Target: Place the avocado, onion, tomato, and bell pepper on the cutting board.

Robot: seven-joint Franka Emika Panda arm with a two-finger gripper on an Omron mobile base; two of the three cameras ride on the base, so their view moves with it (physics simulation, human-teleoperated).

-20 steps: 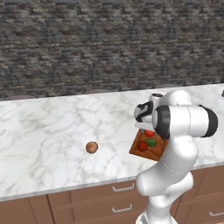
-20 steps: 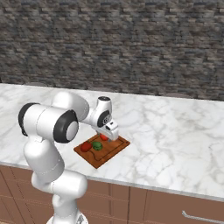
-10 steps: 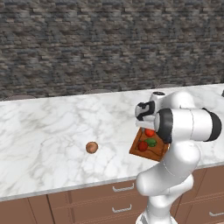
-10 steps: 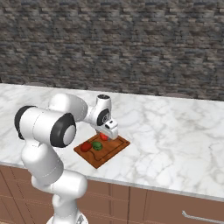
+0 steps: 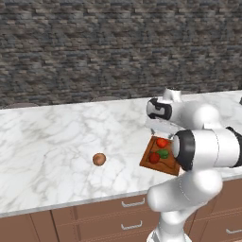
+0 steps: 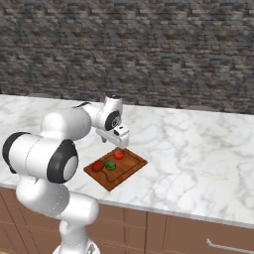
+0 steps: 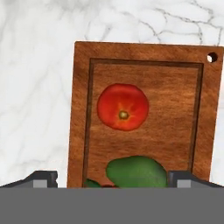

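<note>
Avocado point(image 7: 136, 171) between wide, empty jaws

Onion point(image 5: 99, 159) sits alone on the counter point(image 5: 52, 137), nearer its front edge, well apart from the board point(image 5: 159, 156). Board lies tilted near the front edge; avocado point(image 5: 163, 153) and two red items point(image 5: 162, 142) point(image 5: 154, 158) on it. Gripper point(image 5: 158, 130) above the board's back edge; jaws wide open. Arm hides the board's right part.
</note>
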